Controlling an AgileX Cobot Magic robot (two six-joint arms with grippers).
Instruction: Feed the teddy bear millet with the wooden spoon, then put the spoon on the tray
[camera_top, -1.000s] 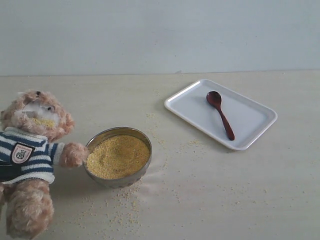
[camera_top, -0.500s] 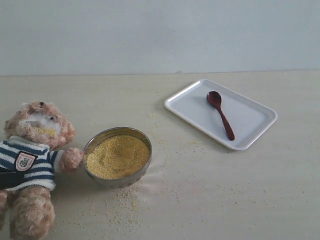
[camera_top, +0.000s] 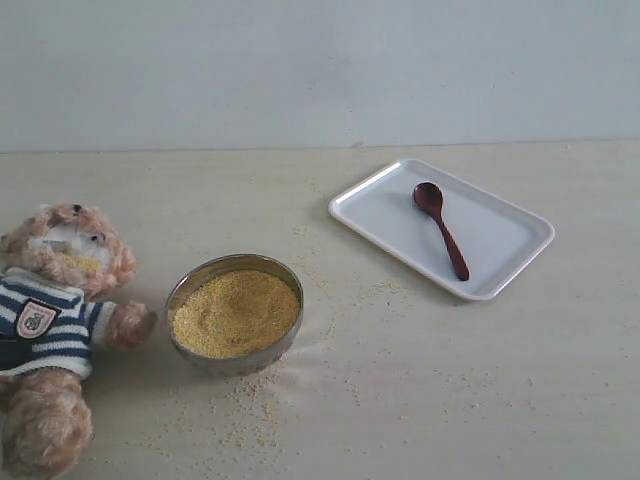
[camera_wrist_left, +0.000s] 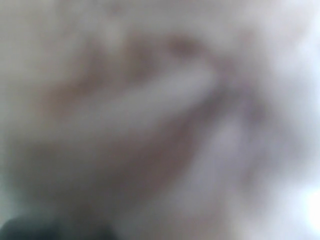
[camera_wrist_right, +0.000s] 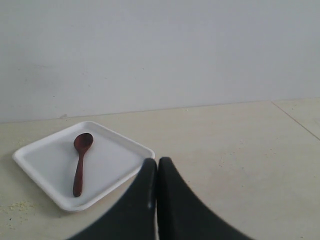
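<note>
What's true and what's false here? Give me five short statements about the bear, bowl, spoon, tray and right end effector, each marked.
1. The metal bowl is full of millet. True.
2. The wooden spoon rests in the bowl. False: it lies on the tray.
3. In the exterior view, the teddy bear is left of the bowl. True.
4. The right end effector is wide open. False: its fingers are closed together, holding nothing.
5. Loose grains lie on the table around the bowl. True.
</note>
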